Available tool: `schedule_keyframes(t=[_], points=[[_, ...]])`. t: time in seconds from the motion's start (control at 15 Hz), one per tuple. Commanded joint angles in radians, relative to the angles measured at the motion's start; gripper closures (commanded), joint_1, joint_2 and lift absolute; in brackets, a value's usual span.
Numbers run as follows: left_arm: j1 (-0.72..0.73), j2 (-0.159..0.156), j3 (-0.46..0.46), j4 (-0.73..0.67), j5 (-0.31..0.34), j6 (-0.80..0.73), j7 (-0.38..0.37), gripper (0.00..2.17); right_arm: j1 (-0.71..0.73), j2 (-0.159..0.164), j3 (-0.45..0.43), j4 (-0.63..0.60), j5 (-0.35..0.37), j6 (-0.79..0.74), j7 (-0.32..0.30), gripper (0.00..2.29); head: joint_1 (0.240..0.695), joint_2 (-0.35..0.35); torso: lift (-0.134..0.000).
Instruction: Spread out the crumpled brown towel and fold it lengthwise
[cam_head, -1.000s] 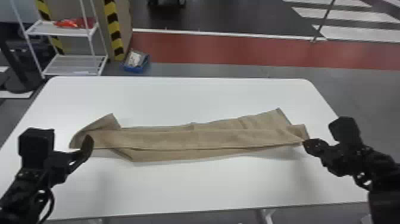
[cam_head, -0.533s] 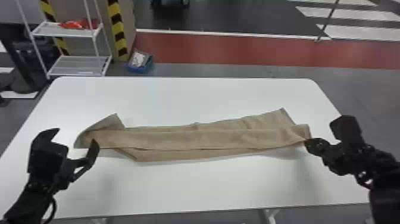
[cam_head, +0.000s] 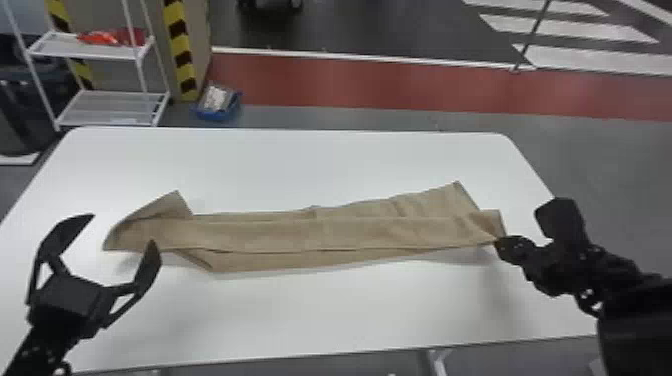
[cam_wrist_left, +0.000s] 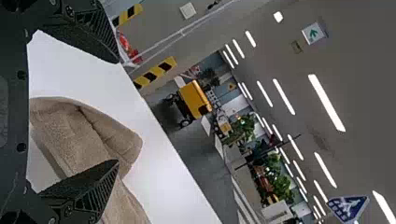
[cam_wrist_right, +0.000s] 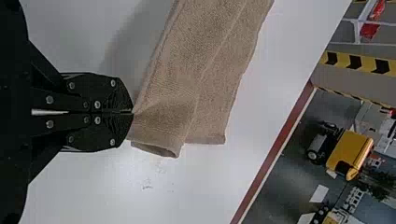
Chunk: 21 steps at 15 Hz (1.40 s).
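Brown towel (cam_head: 310, 235) lies in a long strip across the middle of the white table (cam_head: 300, 160). Grey floor (cam_head: 600, 165) goes all around, with a wide red stripe (cam_head: 400, 85) past the far edge and white painted bars (cam_head: 590, 27) farther off, to the right. The left wrist view has a yellow machine (cam_wrist_left: 194, 98) on wheels, way out on the floor. Past the table's far left corner stands a white rack (cam_head: 100, 107), next to yellow and black stripes (cam_head: 177, 50).

The left gripper (cam_head: 122, 229) is wide open by the towel's left end, and one finger (cam_head: 148, 262) hides a bit of the cloth. I can't tell if they touch. A corner (cam_head: 170, 205) of that end sticks out toward the far side. The right gripper (cam_head: 496, 241) has its fingers pinched together on the near corner of the towel's right end. The right wrist view shows a small open curl (cam_wrist_right: 156, 148) of cloth beside its tips.

A blue bin (cam_head: 215, 116) sits on the floor beside the striped part. It has something white and grey (cam_head: 216, 97) in it, too fuzzy to name. On the rack's top shelf is something bright red (cam_head: 112, 37).
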Motion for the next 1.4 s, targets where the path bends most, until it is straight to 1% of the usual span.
schedule_keyframes(t=[0.0, 0.07, 0.2, 0.4, 0.47, 0.53, 0.67, 0.73, 0.8, 0.93, 1.07, 1.2, 1.33], points=[[-0.001, 0.003, -0.023, 0.009, -0.053, -0.002, -0.001, 0.15, 0.008, 0.001, -0.004, 0.0, -0.001, -0.006, 0.0, 1.45, 0.695, -0.143, -0.12], [-0.006, 0.005, -0.026, 0.021, -0.056, -0.002, -0.007, 0.15, 0.013, 0.0, -0.008, 0.0, -0.004, -0.012, 0.0, 1.45, 0.695, -0.149, -0.12], [-0.029, 0.003, -0.056, 0.07, -0.097, -0.045, -0.006, 0.15, 0.019, 0.0, -0.013, 0.002, -0.006, -0.024, 0.0, 1.45, 0.695, -0.16, -0.12], [-0.078, -0.004, -0.096, 0.13, -0.148, -0.051, -0.006, 0.17, 0.022, 0.0, -0.016, 0.003, -0.015, -0.028, 0.0, 1.45, 0.695, -0.173, -0.12], [-0.096, -0.001, -0.111, 0.141, -0.169, -0.045, -0.007, 0.19, 0.022, 0.0, -0.016, 0.003, -0.021, -0.031, 0.0, 1.45, 0.695, -0.178, -0.12], [-0.109, -0.006, -0.114, 0.153, -0.203, -0.036, -0.009, 0.21, 0.025, 0.0, -0.023, 0.005, -0.026, -0.04, 0.0, 1.45, 0.695, -0.185, -0.12], [-0.141, -0.004, -0.114, 0.171, -0.211, 0.013, -0.026, 0.21, 0.031, 0.0, -0.039, 0.008, -0.032, -0.046, 0.0, 1.45, 0.695, -0.19, -0.12], [-0.156, -0.003, -0.114, 0.185, -0.229, 0.047, -0.029, 0.21, 0.036, 0.0, -0.043, 0.011, -0.033, -0.058, 0.0, 1.45, 0.695, -0.192, -0.12], [-0.167, 0.0, -0.112, 0.194, -0.232, 0.056, -0.032, 0.21, 0.037, 0.0, -0.048, 0.011, -0.035, -0.064, 0.0, 1.45, 0.695, -0.191, -0.12], [-0.178, 0.008, -0.1, 0.196, -0.232, 0.105, -0.035, 0.21, 0.039, 0.0, -0.054, 0.012, -0.039, -0.067, 0.0, 1.45, 0.695, -0.173, -0.12], [-0.175, 0.009, -0.069, 0.193, -0.22, 0.109, -0.043, 0.21, 0.037, 0.0, -0.053, 0.015, -0.039, -0.071, 0.0, 1.45, 0.695, -0.157, -0.12], [-0.173, 0.009, -0.062, 0.185, -0.232, 0.136, -0.046, 0.21, 0.037, 0.001, -0.05, 0.017, -0.039, -0.071, 0.0, 1.45, 0.695, -0.143, -0.12], [-0.159, 0.02, -0.045, 0.161, -0.24, 0.161, -0.056, 0.21, 0.036, 0.001, -0.048, 0.017, -0.039, -0.067, 0.0, 1.45, 0.695, -0.125, -0.12]])
